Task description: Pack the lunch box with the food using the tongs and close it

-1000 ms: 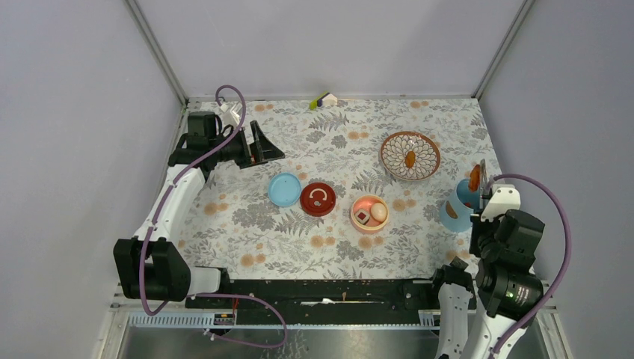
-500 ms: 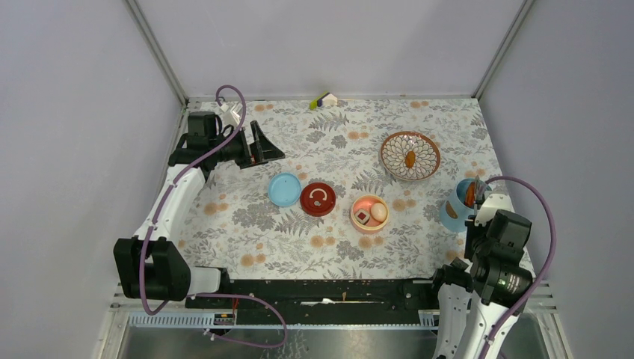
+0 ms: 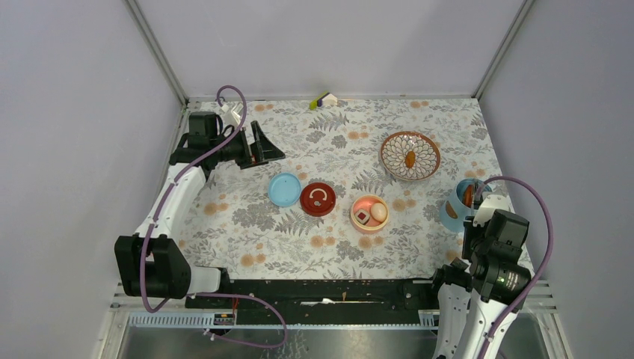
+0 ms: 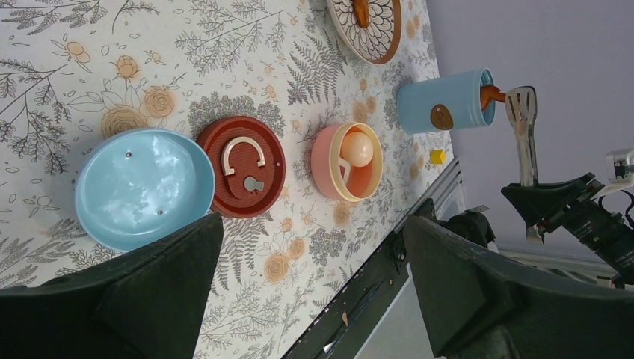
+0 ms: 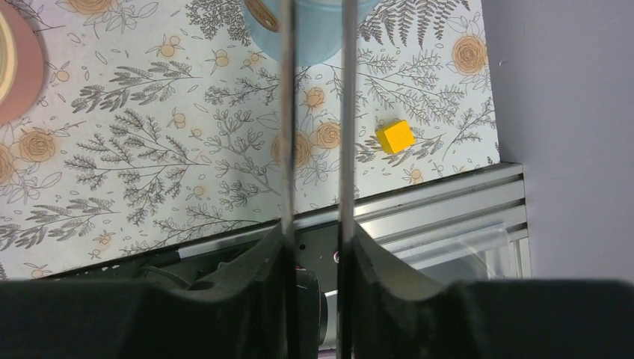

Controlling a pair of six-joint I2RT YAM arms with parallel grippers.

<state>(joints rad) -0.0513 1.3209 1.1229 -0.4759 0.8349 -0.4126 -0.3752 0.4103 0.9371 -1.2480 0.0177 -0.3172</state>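
Slim metal tongs (image 5: 288,112) run up between the fingers of my right gripper (image 5: 318,239), which is shut on them, their two arms standing apart. The spoon-like tips (image 4: 522,105) hang just beside the mouth of the light-blue shell (image 3: 453,210), where a brown piece of food pokes out. The salmon-pink bowl (image 3: 369,213) holds a white egg (image 3: 379,212) and a dark red-brown chunk (image 3: 362,217). The light-blue disc (image 3: 284,189) lies left of it. A small orange piece (image 3: 410,158) lies on the patterned dish (image 3: 428,166). My left gripper (image 3: 262,146) is open, far left and holding nothing.
A dark red lid (image 3: 318,199) with a pale handle lies between the disc and the pink bowl. A yellow cube (image 5: 395,137) sits near the table's front-right edge. A small green-and-white object (image 3: 324,99) rests at the back wall. Side walls stand close on both sides.
My right arm has moved down with the tongs, and the brown piece of food at the shell's mouth has dropped lower. The left arm has not moved.
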